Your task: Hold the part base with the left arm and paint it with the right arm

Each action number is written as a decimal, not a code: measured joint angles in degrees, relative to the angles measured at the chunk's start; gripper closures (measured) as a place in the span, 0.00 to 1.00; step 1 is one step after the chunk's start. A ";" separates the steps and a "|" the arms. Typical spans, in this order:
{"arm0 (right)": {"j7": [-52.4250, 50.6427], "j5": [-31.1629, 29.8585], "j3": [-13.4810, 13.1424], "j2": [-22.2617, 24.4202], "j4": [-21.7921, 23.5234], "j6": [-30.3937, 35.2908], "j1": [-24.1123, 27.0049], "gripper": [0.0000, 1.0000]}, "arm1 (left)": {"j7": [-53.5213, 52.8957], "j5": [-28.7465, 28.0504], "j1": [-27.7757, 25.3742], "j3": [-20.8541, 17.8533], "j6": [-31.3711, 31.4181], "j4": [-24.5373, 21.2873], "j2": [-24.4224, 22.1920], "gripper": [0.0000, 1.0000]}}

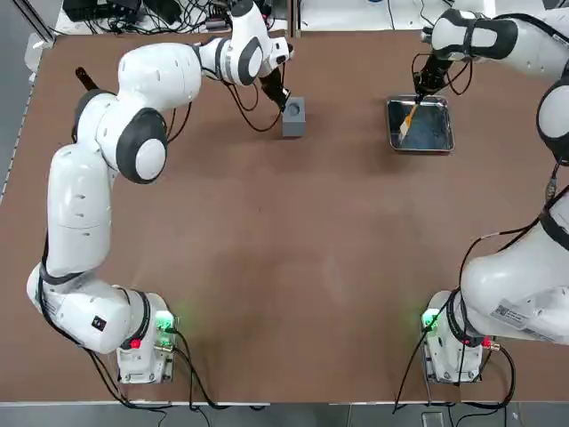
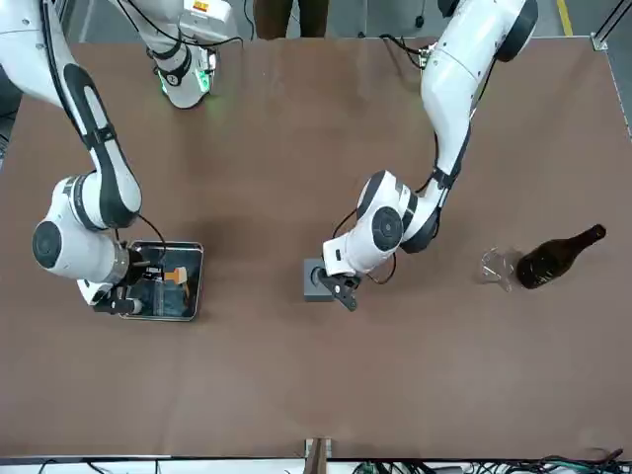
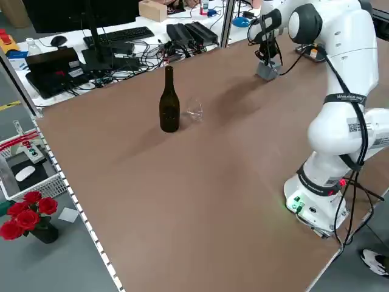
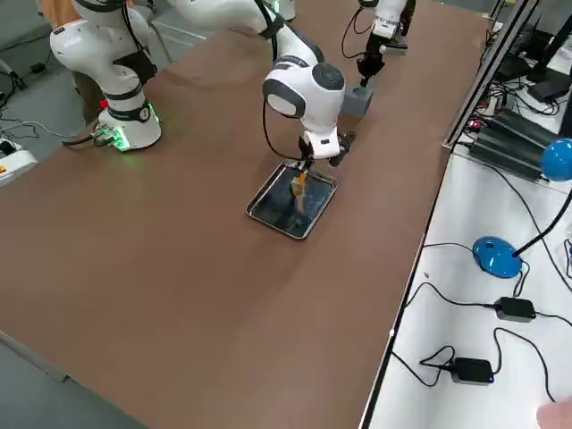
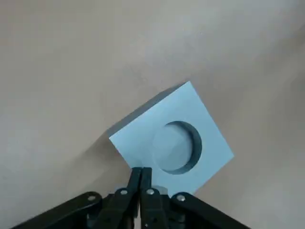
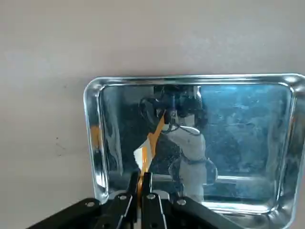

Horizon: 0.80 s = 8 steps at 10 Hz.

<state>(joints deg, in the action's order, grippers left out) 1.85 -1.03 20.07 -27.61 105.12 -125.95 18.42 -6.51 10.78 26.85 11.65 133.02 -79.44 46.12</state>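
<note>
The part base [image 1: 293,112], one small matte grey cube-like block with a round hole sunk in its flat top, sits on the brown table [image 1: 284,267] directly under the tip of the left gripper [image 1: 283,100]. That gripper's two black fingers are pressed together, their tips hanging above the block's top edge just beside the hole.

Well off to that gripper's side, the right gripper [image 1: 416,100] hangs over one shiny rectangular metal tray [image 1: 444,142] with rounded corners and a raised rim. Its fingers are clamped on the handle of one orange-handled brush [image 1: 406,122], which slants down from the fingertips with its bristle end inside the tray.

Far from both grippers stand one dark glass bottle [image 3: 169,100] and, just beside it, one clear glass [image 3: 194,111].
</note>
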 joint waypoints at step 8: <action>-16.87 0.08 -9.08 1.05 -3.62 5.00 -0.32 0.96 | 0.00 0.00 0.02 -0.03 0.00 0.00 0.00 0.95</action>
<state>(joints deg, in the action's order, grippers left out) -15.02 -0.96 10.99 -26.56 101.51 -120.95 18.10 -6.51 10.78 26.87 11.62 133.02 -79.43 46.12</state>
